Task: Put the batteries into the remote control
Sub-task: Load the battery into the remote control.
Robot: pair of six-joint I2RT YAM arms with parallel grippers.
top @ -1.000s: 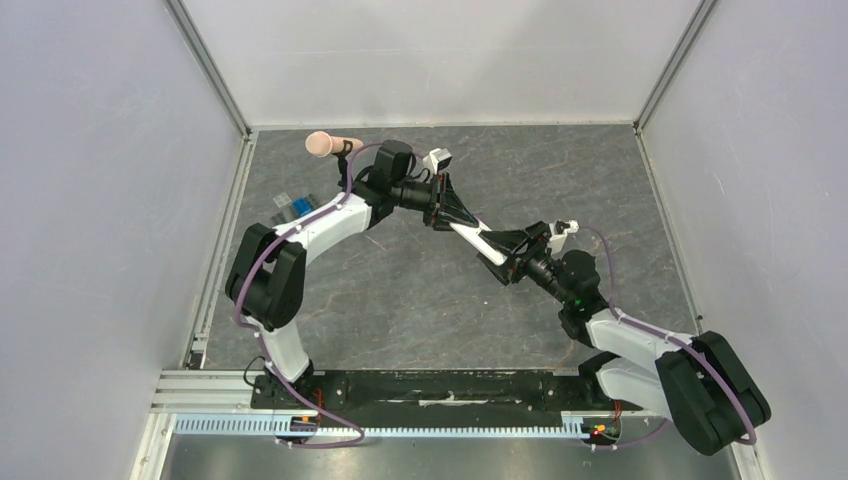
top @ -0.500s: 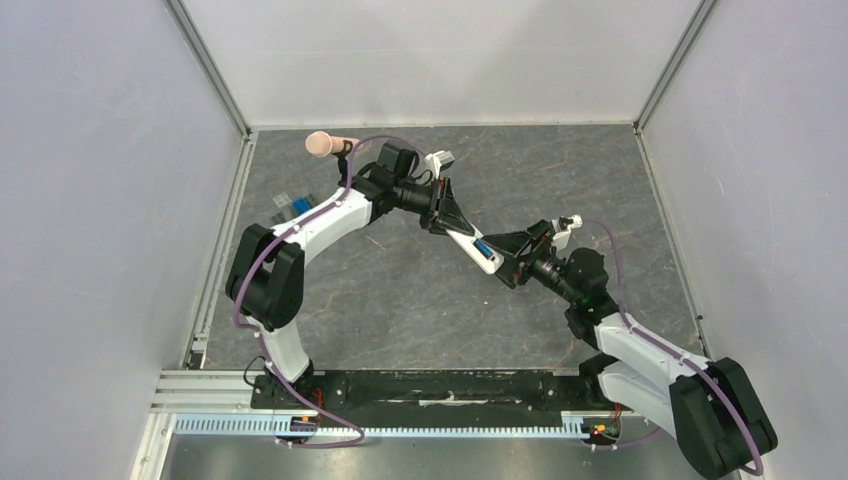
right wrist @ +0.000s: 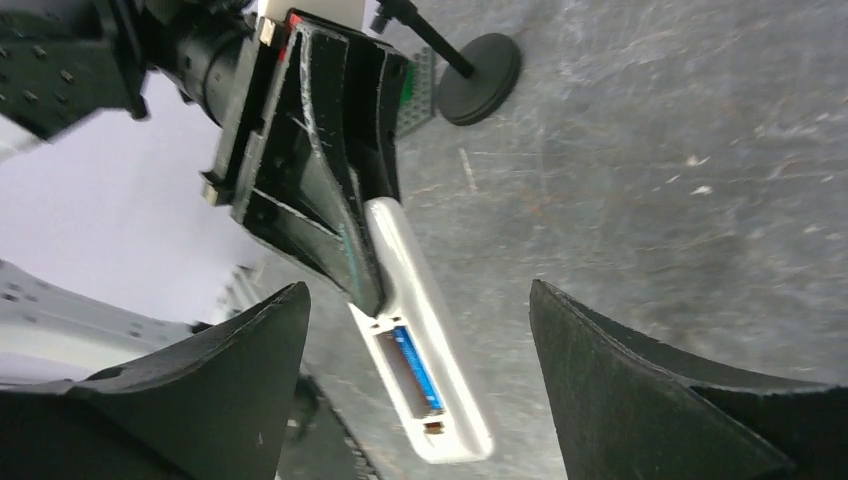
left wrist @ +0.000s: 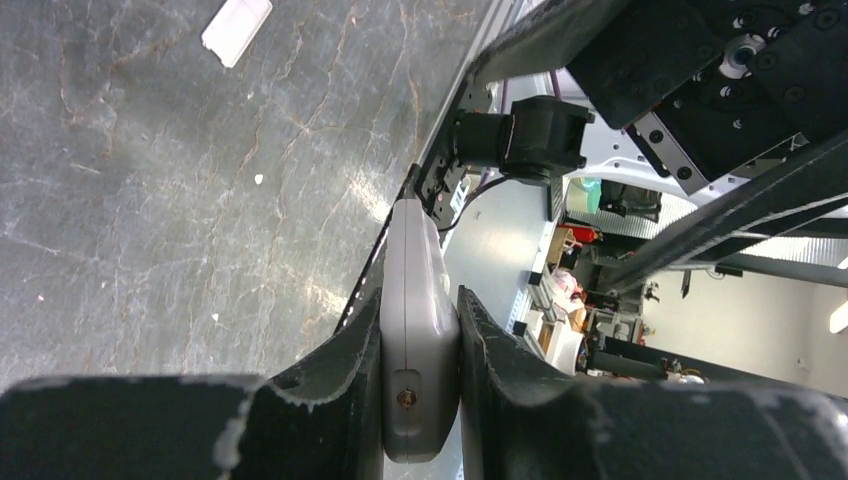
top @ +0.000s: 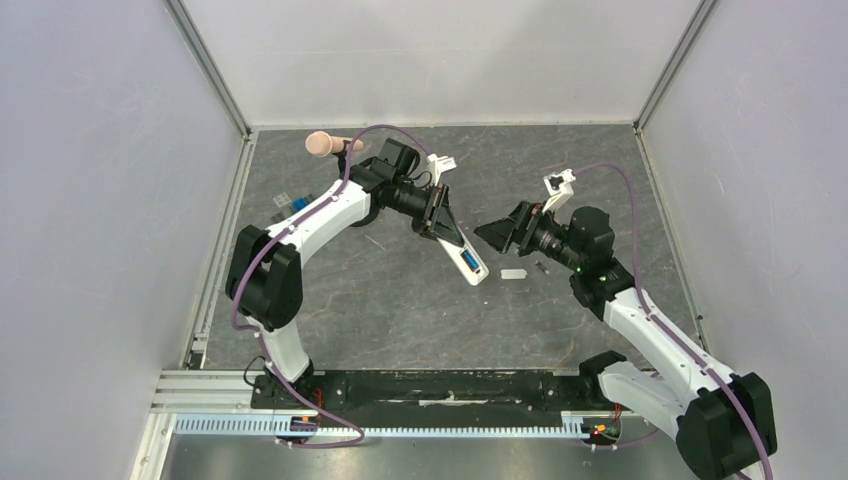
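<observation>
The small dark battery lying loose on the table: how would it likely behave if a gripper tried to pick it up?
The dark battery is a thin cylinder lying on its side, so it would probably roll when nudged. It looks tiny beside the open right gripper, so a grasp may slip.

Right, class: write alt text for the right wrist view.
The left gripper holds the white remote control above the grey table, its battery bay open with a blue battery inside. The right gripper's open fingers frame the scene.
</observation>
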